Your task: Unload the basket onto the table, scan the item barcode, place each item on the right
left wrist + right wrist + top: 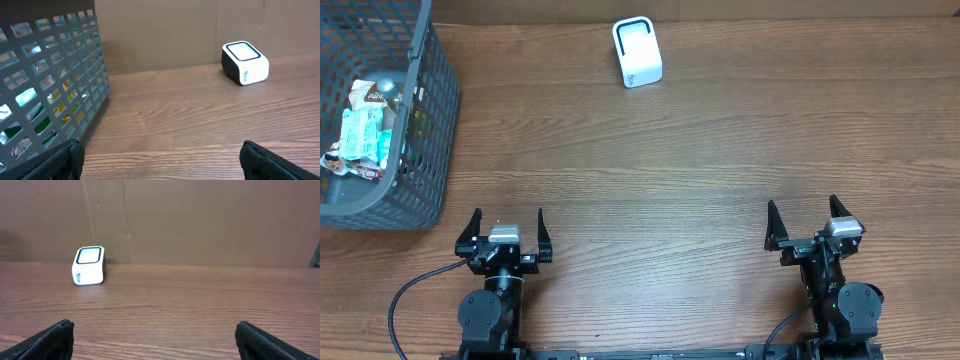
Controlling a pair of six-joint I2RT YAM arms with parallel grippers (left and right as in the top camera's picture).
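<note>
Left end effector (508, 214), right end effector (802, 203) — both gaping, empty, scanner (637, 52) beyond

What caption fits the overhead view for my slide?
Left claw and right claw open, empty; scanner ahead, untouched; basket of items on the left.

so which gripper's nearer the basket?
Left. The left gripper sits just off the basket at its near right corner; the right gripper is far off to the right.
</note>
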